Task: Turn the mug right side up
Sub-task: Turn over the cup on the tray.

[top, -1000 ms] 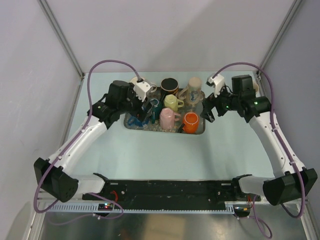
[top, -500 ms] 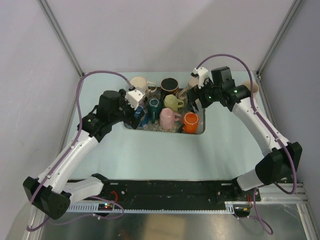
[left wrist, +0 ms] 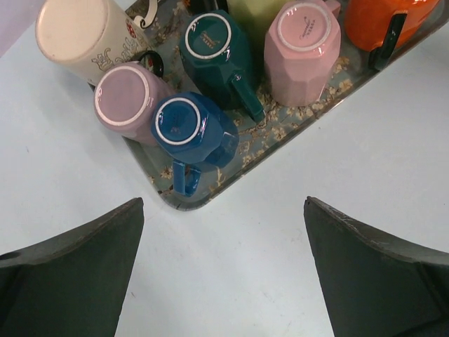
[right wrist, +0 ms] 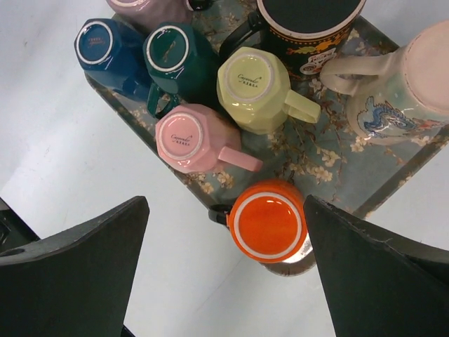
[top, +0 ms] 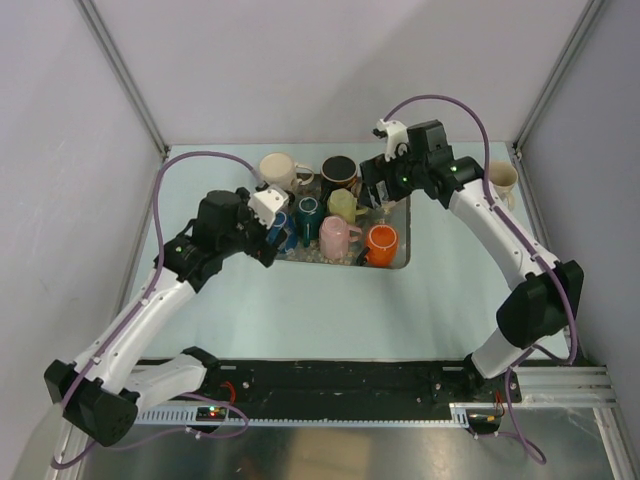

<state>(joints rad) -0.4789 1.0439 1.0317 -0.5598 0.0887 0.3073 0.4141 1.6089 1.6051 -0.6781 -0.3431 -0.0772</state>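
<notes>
We are at the approach, and neither hand has anything in it. The right hand (right wrist: 226, 203), fingers wide apart, hovers above the blossom-patterned metal tray (right wrist: 309, 158). The left hand (left wrist: 223, 203), equally spread, hangs over the tabletop (left wrist: 365, 175) just off one tray corner.

The task's mug is somewhere on that tray, but most mugs there stand base up, so we cannot say which is meant. In the right wrist view the glossy orange ceramic mug (right wrist: 266, 221) sits at 6 o'clock of the cluster, closest to the fingers, with the faceted pink mug (right wrist: 189, 137) at 10 o'clock from it. In the left wrist view the faceted navy-blue mug (left wrist: 188, 126) lies at 12 o'clock from the hand.

We judge the next move calls for choosing one mug, descending, and closing on its wall or handle with room to rotate it.

The black mug with the patterned band (right wrist: 309, 21) is cut off by the frame, and the orange mug's handle barely shows.
</notes>
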